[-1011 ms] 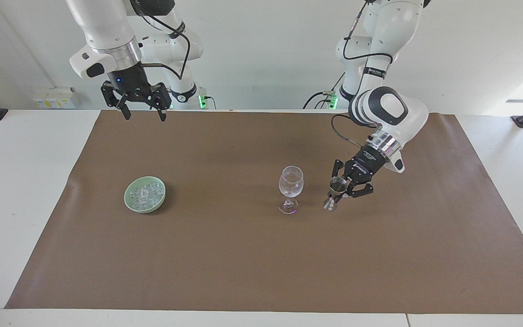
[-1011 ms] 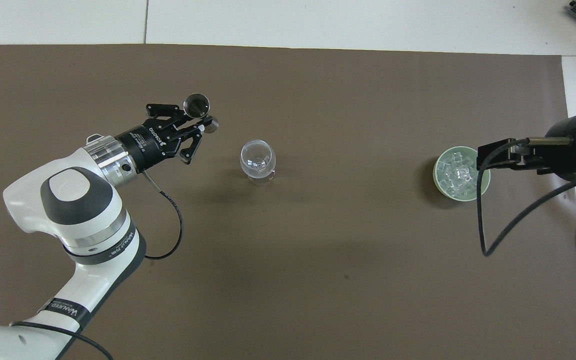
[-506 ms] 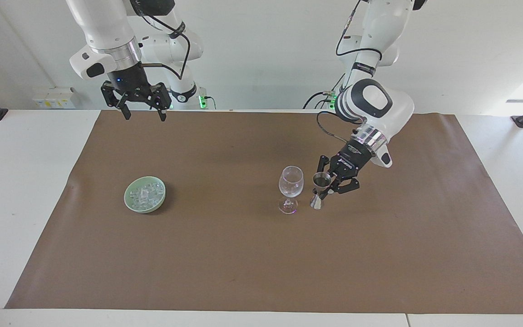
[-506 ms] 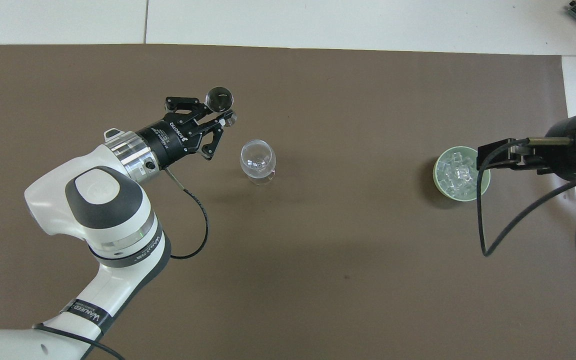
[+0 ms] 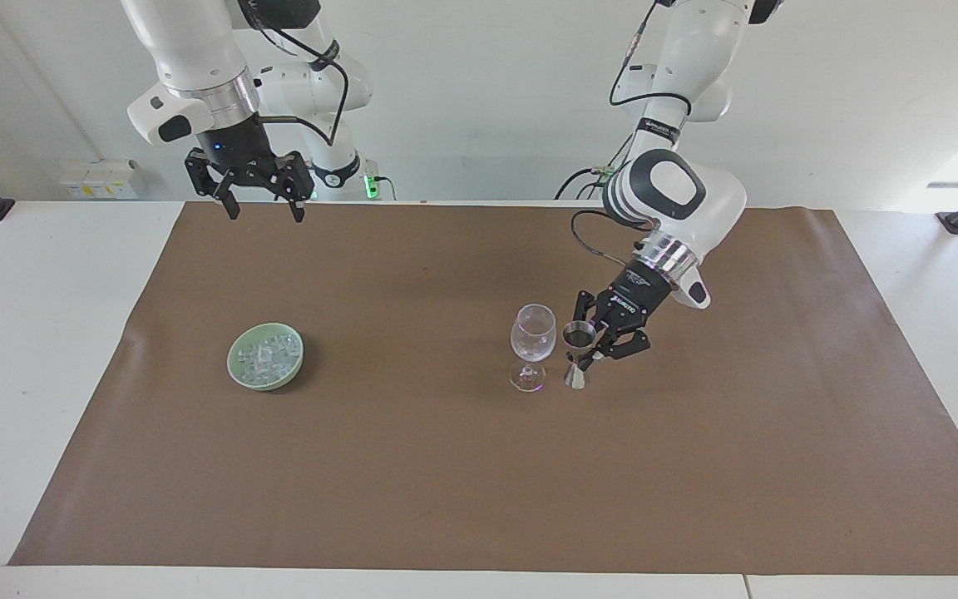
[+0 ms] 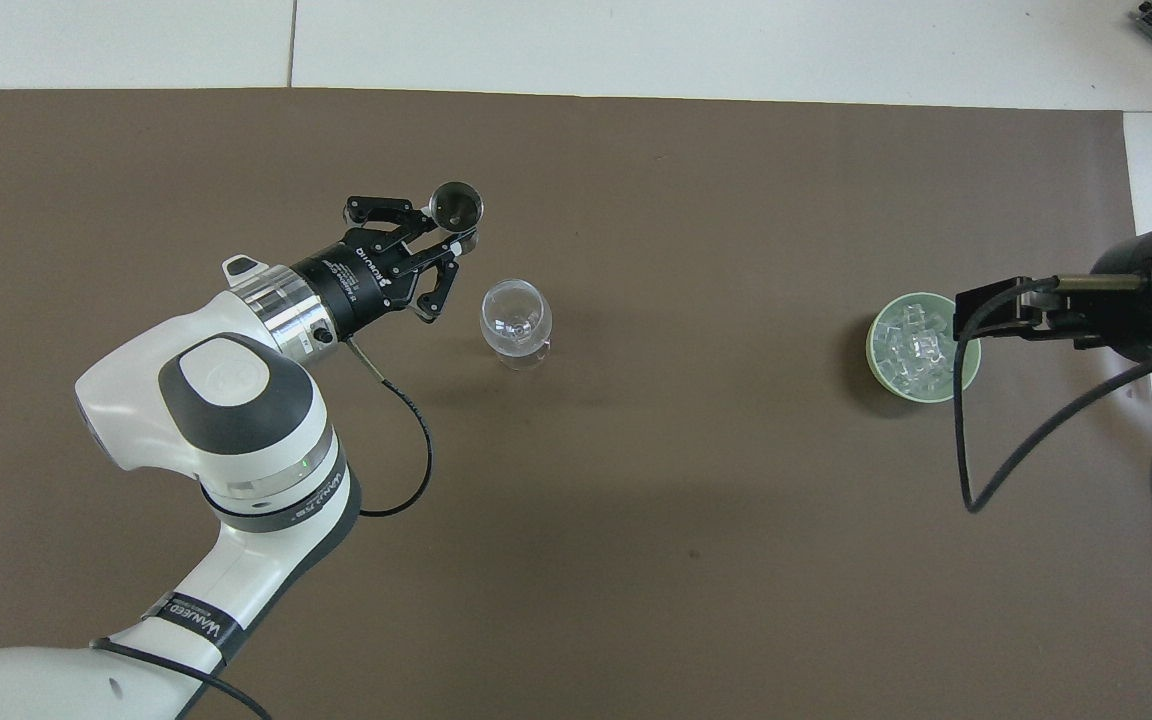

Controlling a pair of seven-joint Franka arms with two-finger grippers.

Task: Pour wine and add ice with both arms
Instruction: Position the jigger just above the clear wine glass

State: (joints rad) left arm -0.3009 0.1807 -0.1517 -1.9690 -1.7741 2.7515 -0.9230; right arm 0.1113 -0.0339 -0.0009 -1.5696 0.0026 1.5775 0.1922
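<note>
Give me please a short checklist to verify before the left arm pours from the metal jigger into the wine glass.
1. Left end effector shut on the jigger: ok.
2. Jigger upright beside the wine glass, toward the left arm's end: ok.
3. Glass standing upright on the brown mat: ok.
4. Jigger holds liquid: cannot tell.
5. Right end effector open, waiting high above the green bowl, away from the glass: ok.
6. Ice in the green bowl, ready for later: ok.

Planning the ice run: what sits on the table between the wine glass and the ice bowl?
Nothing: only bare brown mat between wine glass and ice bowl, clear in both views.
</note>
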